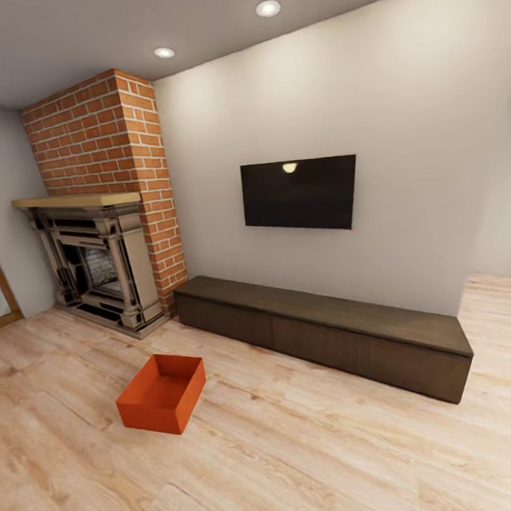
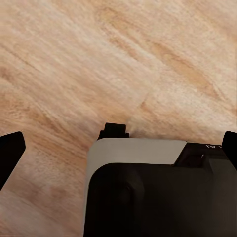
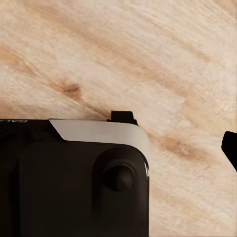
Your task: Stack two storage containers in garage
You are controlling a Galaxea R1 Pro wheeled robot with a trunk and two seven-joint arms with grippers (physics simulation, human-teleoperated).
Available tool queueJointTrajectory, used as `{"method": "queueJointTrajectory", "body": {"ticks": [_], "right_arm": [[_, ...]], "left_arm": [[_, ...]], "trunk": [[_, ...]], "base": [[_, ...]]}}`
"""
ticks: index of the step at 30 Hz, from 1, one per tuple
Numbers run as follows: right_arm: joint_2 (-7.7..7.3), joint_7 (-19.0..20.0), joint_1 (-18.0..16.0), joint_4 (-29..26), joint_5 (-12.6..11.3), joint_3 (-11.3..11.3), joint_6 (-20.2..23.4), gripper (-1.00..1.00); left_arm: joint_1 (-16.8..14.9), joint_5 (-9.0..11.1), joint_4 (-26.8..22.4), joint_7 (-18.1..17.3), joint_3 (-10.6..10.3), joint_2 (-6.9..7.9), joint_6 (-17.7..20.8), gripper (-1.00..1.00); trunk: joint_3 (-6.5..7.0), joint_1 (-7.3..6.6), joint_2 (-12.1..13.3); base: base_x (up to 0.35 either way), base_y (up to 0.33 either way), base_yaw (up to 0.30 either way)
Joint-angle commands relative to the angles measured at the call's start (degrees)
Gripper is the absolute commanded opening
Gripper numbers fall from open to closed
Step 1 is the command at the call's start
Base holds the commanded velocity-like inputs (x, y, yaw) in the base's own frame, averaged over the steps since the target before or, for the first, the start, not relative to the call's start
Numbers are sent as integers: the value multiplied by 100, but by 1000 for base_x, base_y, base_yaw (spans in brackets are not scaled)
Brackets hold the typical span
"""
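Storage container [image 1: 161, 393] on wood floor [image 1: 302, 452], before fireplace [image 1: 94, 260].

A storage container [image 1: 162, 393] sits on the wood floor [image 1: 303, 467], near the fireplace [image 1: 94, 260] at far left, with the cabinet [image 1: 323, 335] to its right under the wall TV [image 1: 300, 194].

Robot base [image 3: 74, 177] lettering — perhaps "GAL" — otherwise illegible.

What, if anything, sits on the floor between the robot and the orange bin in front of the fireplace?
Nothing visible: bare wood floor runs from the head view's near edge up to the storage container. The fireplace and low cabinet stand behind it.
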Motion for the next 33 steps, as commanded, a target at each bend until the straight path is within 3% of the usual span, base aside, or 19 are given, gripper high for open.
{"method": "queueJointTrajectory", "body": {"ticks": [1,12,26,33], "right_arm": [[4,-5,-7,16,-48,48,-30,100],[7,-5,-7,18,-48,50,-31,100],[6,-6,-7,15,-48,49,-30,100],[4,-5,-7,16,-48,49,-33,100]], "left_arm": [[-5,59,7,2,-6,-1,-19,100],[-7,59,7,0,-11,-1,-19,100],[-6,59,9,0,-8,-1,-19,100],[-5,58,7,2,-6,-1,-19,100]], "trunk": [[-7,0,-4],[-7,0,-4],[-7,0,-4],[-7,0,-4]], "base": [[0,0,271],[23,0,271],[300,0,75],[249,0,239]]}}
